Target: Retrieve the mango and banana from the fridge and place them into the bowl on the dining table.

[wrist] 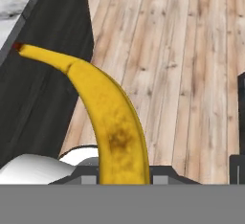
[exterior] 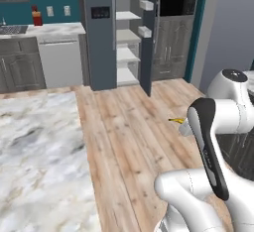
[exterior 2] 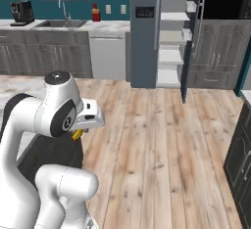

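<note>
1. While the pincer (wrist: pixel 123 180) is clenching the banana (wrist: pixel 112 122) at its thick end, the carry looks like the step in hand: the fruit is rising out of the jaws and curving away to its dark tip over the wood floor (wrist: pixel 182 74).
2. Holding the grasp firm matters most, I judge, since the banana is sticking out a long way from the jaws and a quick swing could twist it loose.
3. Beside the arm, the marble desk (exterior: pixel 34 151) is lying to its left, so the hand should be turning that way and keeping the fruit above the desk edge.
4. Lowering should be waiting until the bowl is located; I cannot make it out on the stretch of desk showing, so it is likely sitting off the frame.
5. From the base cameras the banana is peeking out as a small yellow tip (exterior: pixel 175 120) past the forearm, and under the wrist (exterior 2: pixel 77 134); the jaws themselves are being hidden by the arm.
6. Farthest off, the fridge (exterior: pixel 101 32) is standing with its door open, white shelves (exterior: pixel 127 52) showing; whether the mango is lying on them I cannot tell.
</note>
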